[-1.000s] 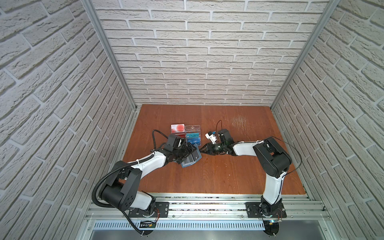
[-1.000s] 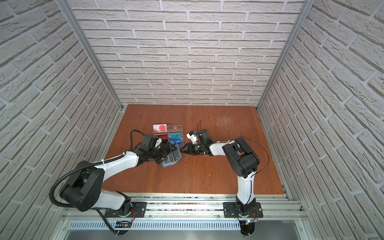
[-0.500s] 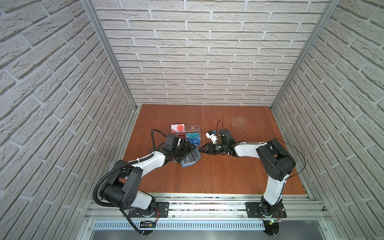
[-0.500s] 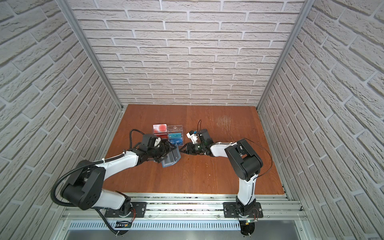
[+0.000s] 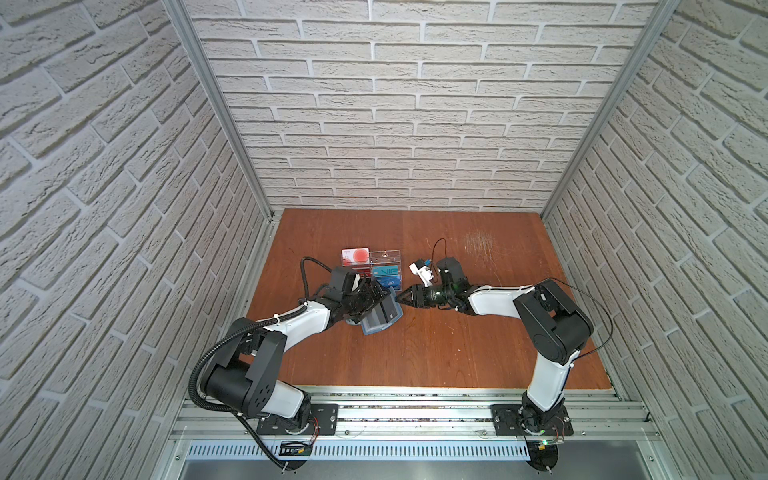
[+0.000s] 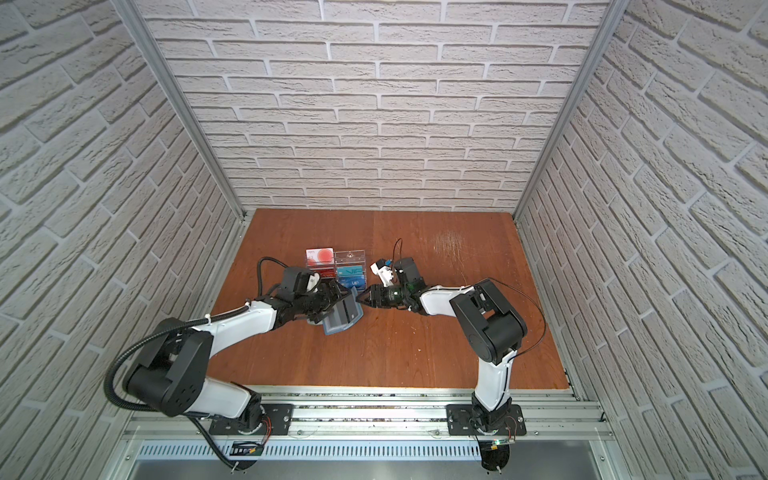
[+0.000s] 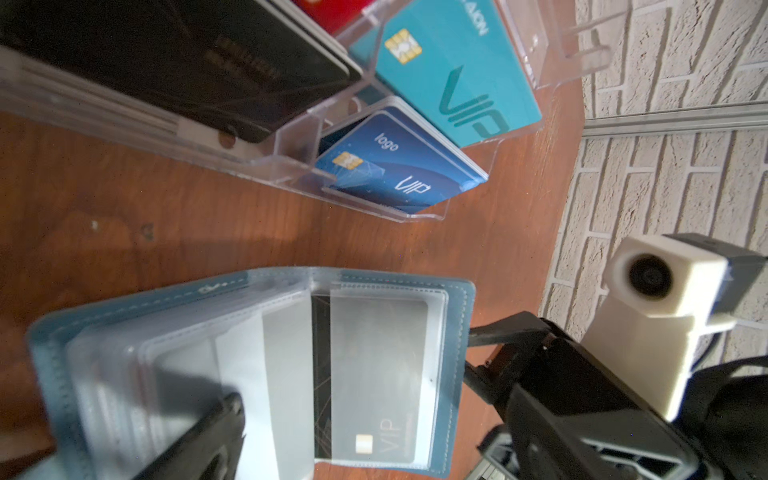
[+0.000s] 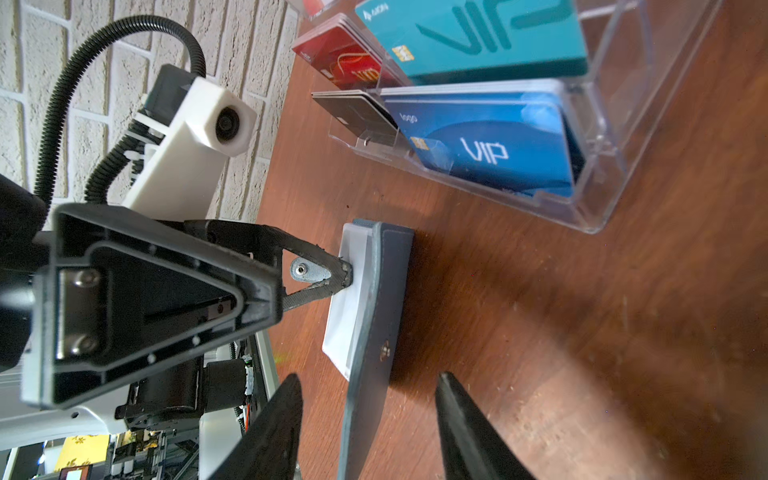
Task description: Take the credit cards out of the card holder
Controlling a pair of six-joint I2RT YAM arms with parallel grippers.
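Note:
The slate-blue card holder (image 5: 380,320) (image 6: 343,322) lies open like a book on the wooden floor, with one cover (image 8: 390,282) raised on edge. Its clear sleeves show in the left wrist view, and one holds a dark credit card (image 7: 374,374) marked VIP. My left gripper (image 5: 370,303) (image 6: 332,305) stands wide open over the holder, one fingertip (image 8: 343,272) pressing on the sleeve stack. My right gripper (image 5: 401,298) (image 8: 368,376) is open. Its two fingers straddle the raised cover's edge with a gap on each side.
A clear acrylic rack (image 5: 384,266) (image 7: 519,129) (image 8: 602,124) stands just behind the holder, filled with teal, blue, red and black cards. A white card with a red circle (image 5: 355,255) sits in its back left slot. Brick walls enclose the floor.
The right arm's elbow has shifted slightly to the right while its gripper stays at the holder's edge. The left arm and the holder have not visibly moved.

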